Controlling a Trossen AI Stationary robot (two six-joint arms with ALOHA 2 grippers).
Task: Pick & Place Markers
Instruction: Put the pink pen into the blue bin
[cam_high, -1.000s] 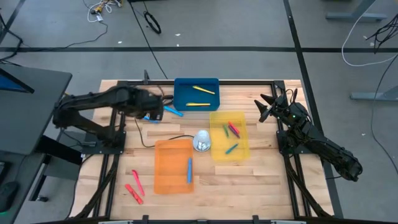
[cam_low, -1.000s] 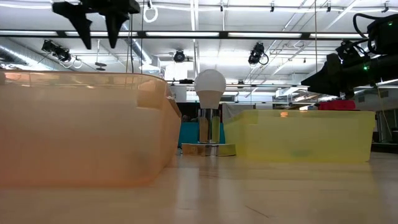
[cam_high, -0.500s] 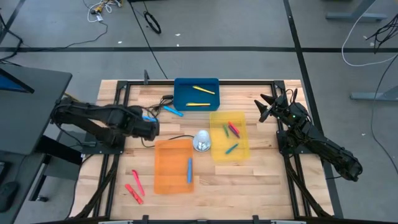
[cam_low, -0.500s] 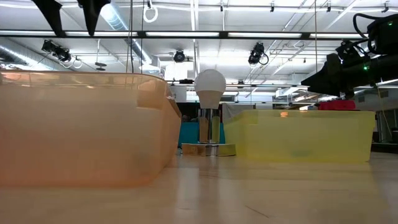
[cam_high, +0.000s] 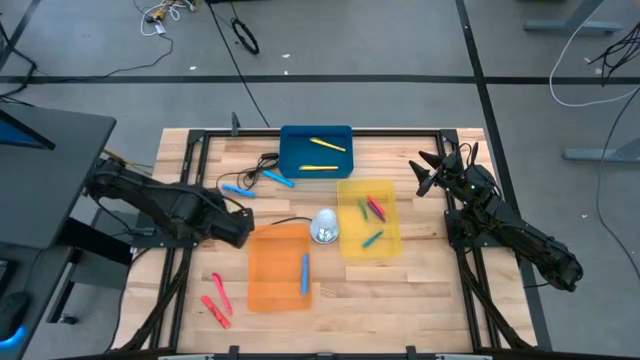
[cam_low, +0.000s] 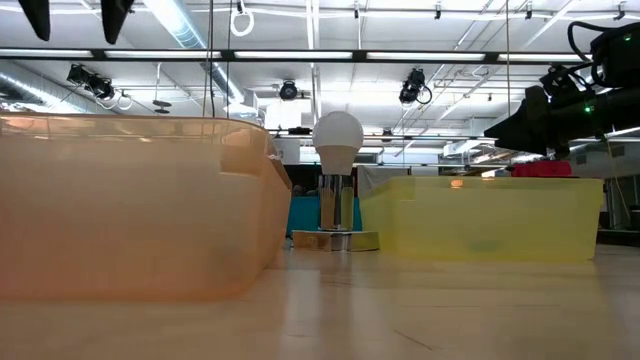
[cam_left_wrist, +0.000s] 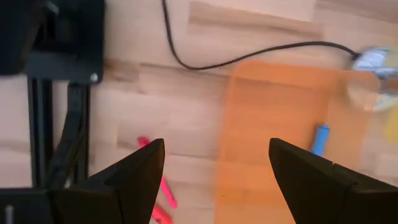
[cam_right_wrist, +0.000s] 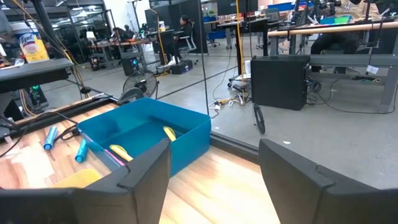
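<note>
In the high view, my left gripper (cam_high: 238, 228) hangs open over bare wood just left of the orange tray (cam_high: 262, 285), touching nothing. Its wrist view shows two red markers (cam_left_wrist: 157, 180) lying on the table and a light blue marker (cam_left_wrist: 319, 138) lying in the orange tray (cam_left_wrist: 273, 118). Two more light blue markers (cam_high: 232, 187) (cam_high: 279, 179) lie on the table by the blue tray (cam_high: 287, 158), which holds yellow markers (cam_high: 326, 145). The yellow tray (cam_high: 392, 245) holds green, red and light blue markers (cam_high: 372, 210). My right gripper (cam_high: 425, 172) waits open at the table's right side.
A white bulb on a metal base (cam_high: 323, 227) stands between the orange and yellow trays, and a black cable (cam_high: 268, 222) runs to it across the wood. The black frame rails (cam_high: 185, 260) border the table left and right. Bare wood lies along the near edge.
My left gripper has moved from beside the blue tray toward the table's near edge and slightly left, staying open; it now stands by the orange tray's far left corner. A light blue marker it stood over now lies uncovered on the table.
</note>
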